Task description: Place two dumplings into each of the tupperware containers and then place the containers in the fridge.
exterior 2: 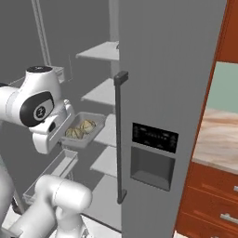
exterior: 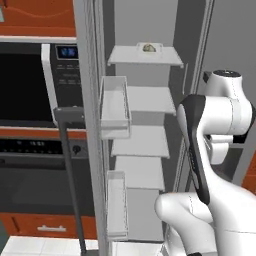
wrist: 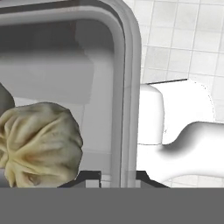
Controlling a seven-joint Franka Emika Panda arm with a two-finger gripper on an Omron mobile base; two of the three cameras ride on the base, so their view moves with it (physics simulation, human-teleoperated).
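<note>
My gripper (exterior 2: pixel 65 135) is shut on the near rim of a tupperware container (exterior 2: pixel 91 135) and holds it level in front of the open fridge (exterior 2: pixel 100 93), about level with its middle shelves. Two dumplings (exterior 2: pixel 81 129) lie in that tray. The hand view looks across the held container's rim (wrist: pixel 126 100), with one crinkled tan dumpling (wrist: pixel 39 146) close by and my gripper (wrist: pixel 118 178) clamped on the edge. On the fridge's (exterior: pixel 145 100) top shelf rests a second container (exterior: pixel 158 49) holding at least one dumpling (exterior: pixel 148 48).
The fridge's left door stands open edge-on with clear door bins (exterior: pixel 115 107) and a long handle (exterior: pixel 70 150). A microwave (exterior: pixel 30 85) sits further left. The right fridge door (exterior 2: pixel 158 69), with a dispenser panel (exterior 2: pixel 153 153), is closed; a wooden counter (exterior 2: pixel 221 135) lies beyond it.
</note>
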